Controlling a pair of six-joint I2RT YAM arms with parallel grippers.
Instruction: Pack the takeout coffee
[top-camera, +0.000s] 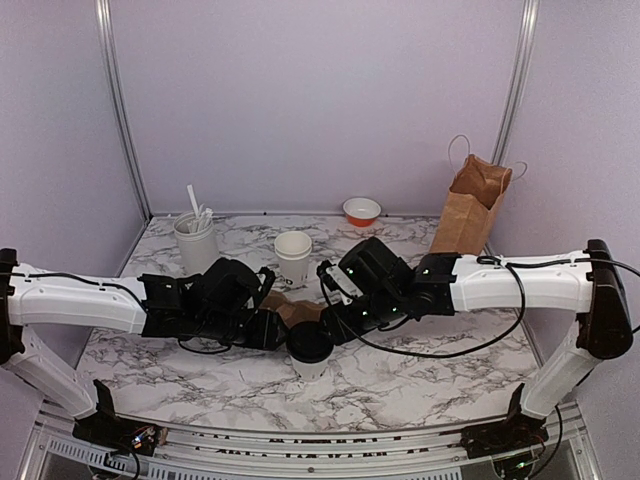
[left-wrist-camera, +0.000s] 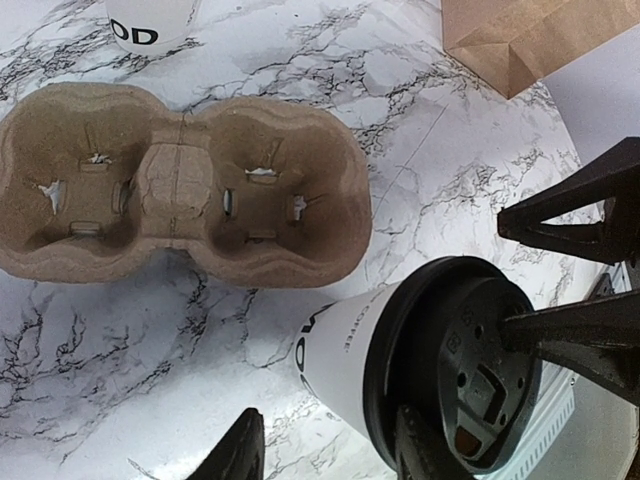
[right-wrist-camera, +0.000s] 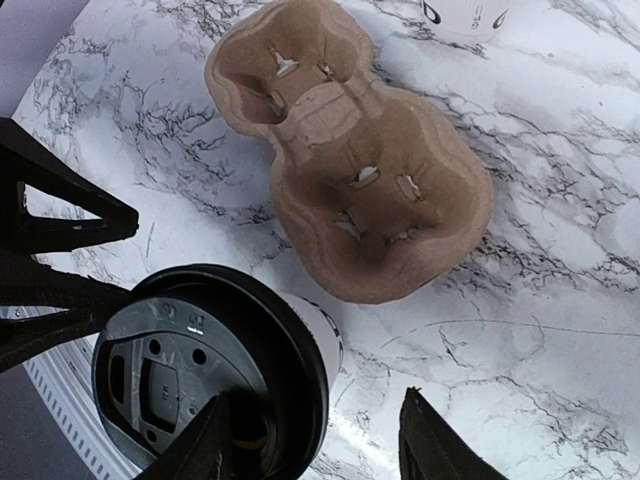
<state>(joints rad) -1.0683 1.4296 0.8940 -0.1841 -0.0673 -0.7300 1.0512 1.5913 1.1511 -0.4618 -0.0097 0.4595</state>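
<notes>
Plainly upright takeout coffee (top-camera: 310, 345), lid up

White arm links (top-camera: 70, 295), black joints (top-camera: 608, 300); thin black cables (top-camera: 470, 345) looped alongside; black tapered tool fingers (left-wrist-camera: 240, 455).

Left gripper (left-wrist-camera: 328, 420) and right gripper (right-wrist-camera: 316, 398) (both spread wide) nearly meet.

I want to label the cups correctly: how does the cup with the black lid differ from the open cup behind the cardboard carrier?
The takeout coffee has a black lid; the open cup has none, so its inside shows. The takeout coffee stands on the near side of the cardboard carrier; the open cup stands on the far side. Both are white, upright paper cups.
</notes>
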